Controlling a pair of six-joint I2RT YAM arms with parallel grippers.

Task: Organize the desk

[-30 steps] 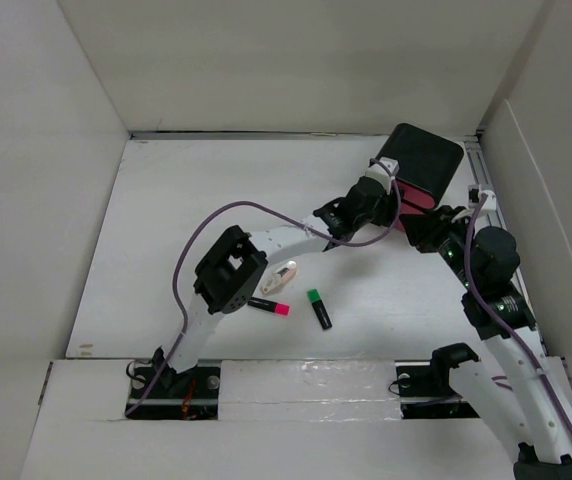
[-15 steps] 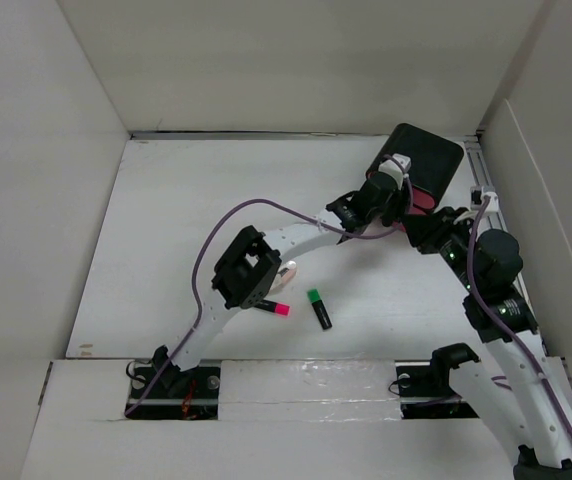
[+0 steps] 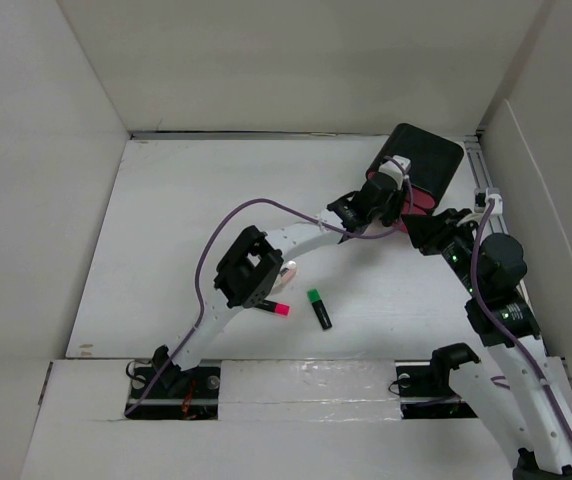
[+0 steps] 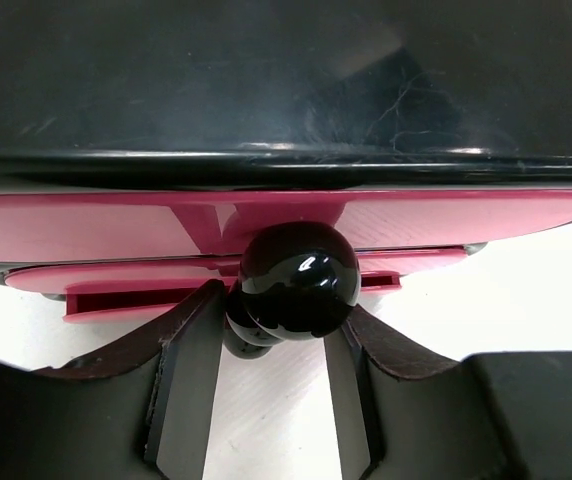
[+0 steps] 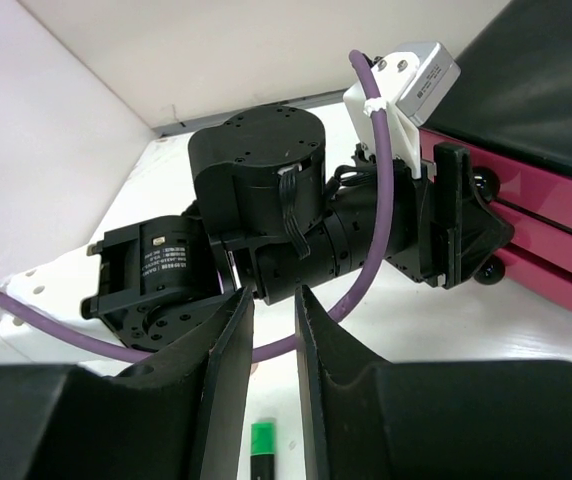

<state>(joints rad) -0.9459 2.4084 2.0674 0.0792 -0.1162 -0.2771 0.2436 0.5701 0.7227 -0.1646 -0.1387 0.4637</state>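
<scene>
White desk [image 3: 166, 230] walled by white panels, with a black box [image 3: 424, 160] of pink drawers at its far right corner. The left gripper [image 3: 394, 200] reaches a pink drawer [image 4: 466, 215], jaws part open around its round black knob [image 4: 299, 278]. The right gripper [image 5: 274, 310] hovers just beside that arm, jaws slightly apart and empty. A green-capped marker [image 3: 318, 308] and a pink-capped marker [image 3: 271, 307] lie mid-desk.

Box [image 4: 286, 80]: glossy black plastic, finely scratched
Drawer fronts [image 4: 466, 215]: smooth pink plastic, satin
Knob [image 4: 299, 280]: polished black, mirror-like
Surface [image 3: 166, 230]: matt white, plain
Cable [image 5: 393, 190]: smooth purple sheath
</scene>
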